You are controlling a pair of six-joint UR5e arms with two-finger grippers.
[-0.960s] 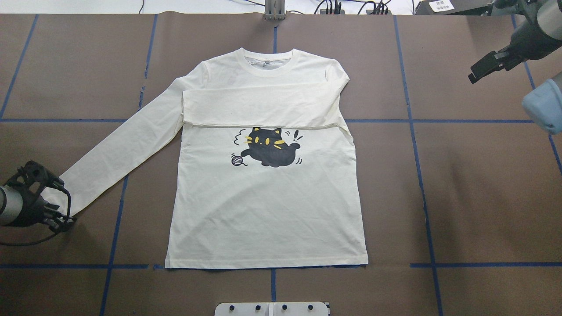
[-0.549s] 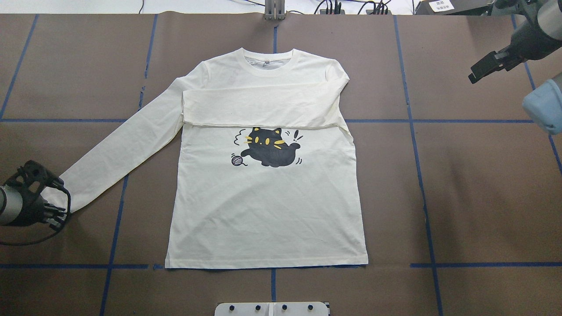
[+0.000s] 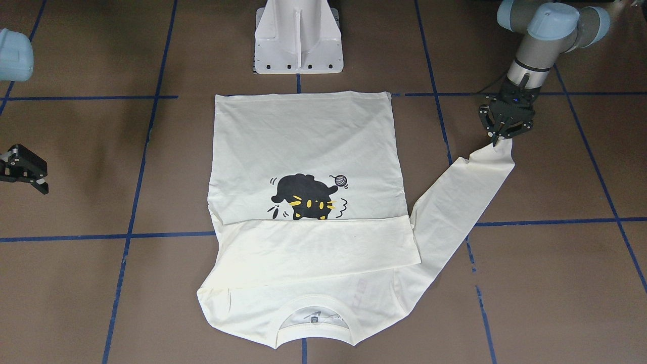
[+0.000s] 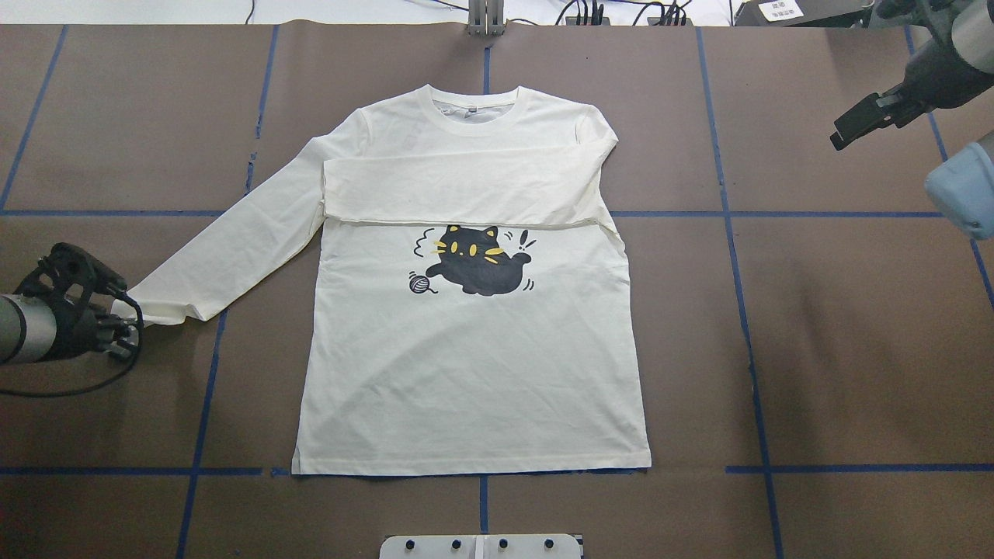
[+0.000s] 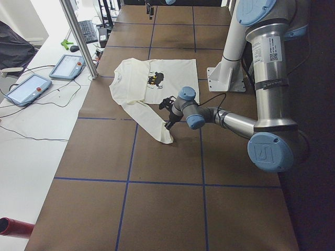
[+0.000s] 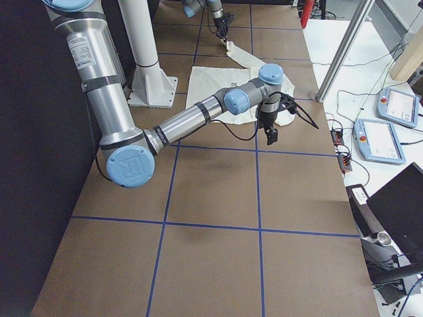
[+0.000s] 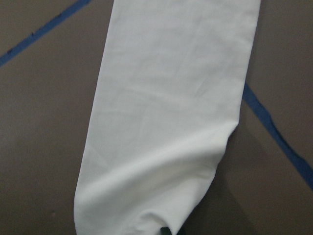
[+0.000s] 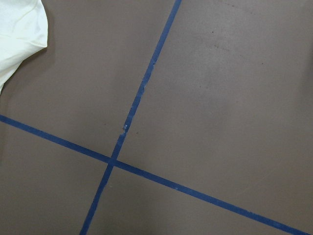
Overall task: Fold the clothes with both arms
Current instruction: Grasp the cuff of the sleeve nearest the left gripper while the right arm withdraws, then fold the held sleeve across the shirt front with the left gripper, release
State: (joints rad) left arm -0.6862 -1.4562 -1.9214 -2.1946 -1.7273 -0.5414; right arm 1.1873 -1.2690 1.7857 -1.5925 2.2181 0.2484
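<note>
T-shirt (image 4: 466, 349) lies flat, print up, one sleeve already folded across the chest. The other sleeve (image 4: 225, 248) runs diagonally from the shoulder out to the left gripper (image 4: 116, 330), which is pinched on its cuff and lifted. Shirt body lies along that axis, inboard of it. Right gripper (image 4: 858, 124) hangs well clear, fingers apart, empty. Left arm should carry the sleeve in.

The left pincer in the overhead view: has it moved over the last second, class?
Yes. The left pincer, holding the sleeve cuff, has moved up the view, away from the robot, dragging the cuff from near the blue tape line towards the shirt.
</note>
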